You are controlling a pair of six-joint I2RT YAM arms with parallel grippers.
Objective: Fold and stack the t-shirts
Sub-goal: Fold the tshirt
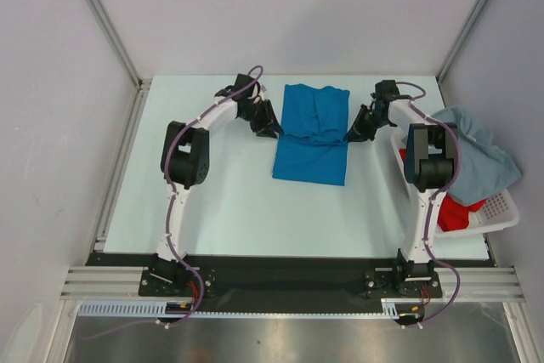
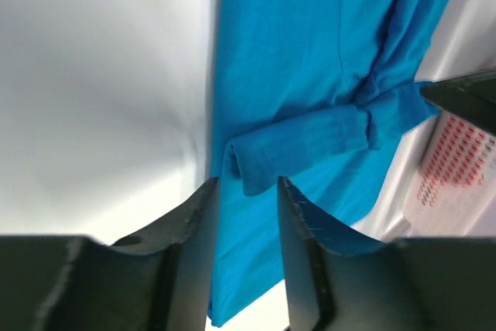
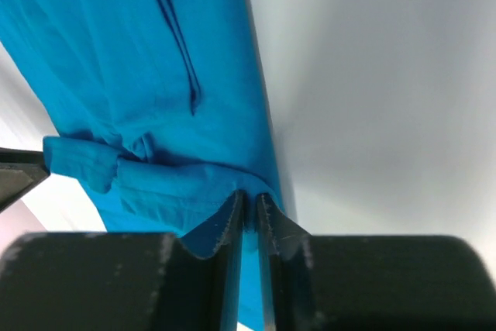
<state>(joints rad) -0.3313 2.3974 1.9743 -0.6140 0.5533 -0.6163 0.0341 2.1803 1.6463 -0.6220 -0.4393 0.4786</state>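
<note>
The bright blue t-shirt (image 1: 313,138) lies flat mid-table, its sleeves folded inward across the middle. My left gripper (image 1: 274,131) is at the shirt's left edge. In the left wrist view it (image 2: 246,184) is open, with the folded left sleeve (image 2: 302,141) just past its tips. My right gripper (image 1: 351,135) is at the shirt's right edge. In the right wrist view it (image 3: 249,198) is shut on the hem of the folded right sleeve (image 3: 178,184). The pale grey-blue t-shirt (image 1: 476,150) drapes over the basket. The red t-shirt (image 1: 455,214) lies inside it.
A white slatted basket (image 1: 503,210) stands at the table's right edge, close beside the right arm; it also shows in the left wrist view (image 2: 457,168). Grey walls and metal rails enclose the table on the left, back and right.
</note>
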